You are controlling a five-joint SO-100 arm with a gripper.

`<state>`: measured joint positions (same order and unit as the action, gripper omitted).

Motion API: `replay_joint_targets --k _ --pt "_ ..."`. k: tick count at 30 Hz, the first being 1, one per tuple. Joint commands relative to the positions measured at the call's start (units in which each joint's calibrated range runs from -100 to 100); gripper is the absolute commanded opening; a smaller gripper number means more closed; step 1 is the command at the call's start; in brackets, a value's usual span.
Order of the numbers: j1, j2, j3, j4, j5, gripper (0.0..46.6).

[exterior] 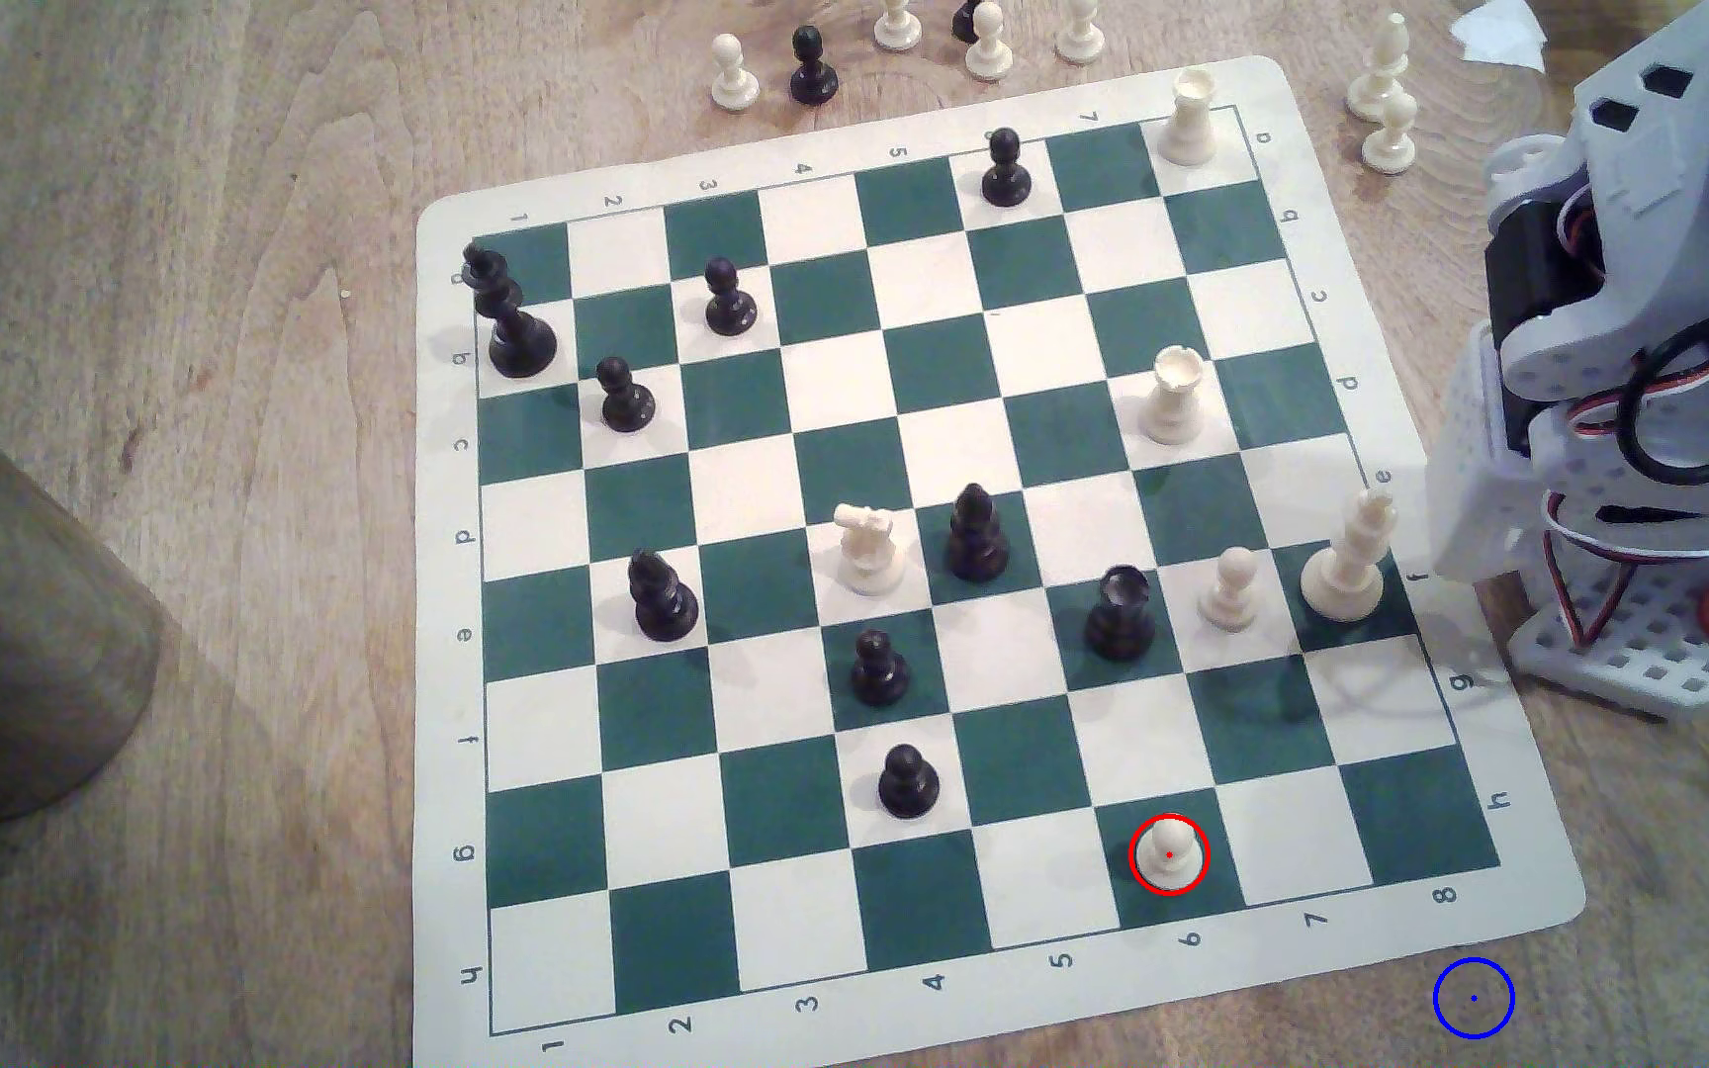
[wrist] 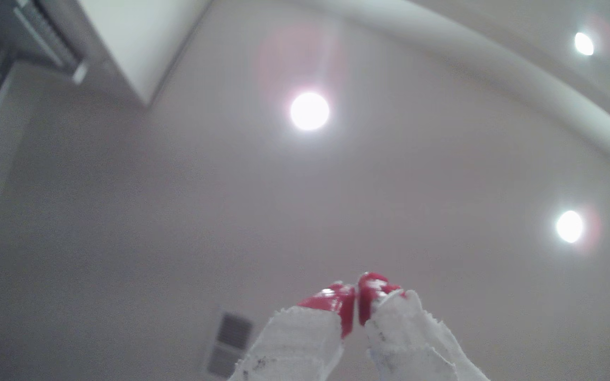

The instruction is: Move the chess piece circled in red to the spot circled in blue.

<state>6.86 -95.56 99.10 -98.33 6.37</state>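
A: Where is the white pawn now?

B: It stands upright inside the red ring, on a green square in the near row of the chess mat, toward the exterior view's right. No piece touches it; the closest one, a black rook, is a little to the left and farther back.

A: And the blue ring?

B: On the bare wood of the tabletop, just past the near right corner of the mat.

A: How will the pawn handle?

B: I think it is light, stiff plastic, smooth and a bit slippery. The best hold is probably at the narrow neck under the ball head.

A: The fingers?

B: In the wrist view the red tips are almost together, holding nothing, and they point up at a ceiling with lamps. The arm is folded at the mat's right edge.
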Motion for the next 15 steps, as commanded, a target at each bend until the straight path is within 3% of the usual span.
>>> replay_joint_targets --k 1,5,15 --pt "-0.3 -0.3 0.8 -1.3 0.3 0.2" --pt "-0.3 -0.3 -1.5 3.3 0.3 0.2" --pt "-5.3 -0.3 -22.7 42.1 0.3 0.2"
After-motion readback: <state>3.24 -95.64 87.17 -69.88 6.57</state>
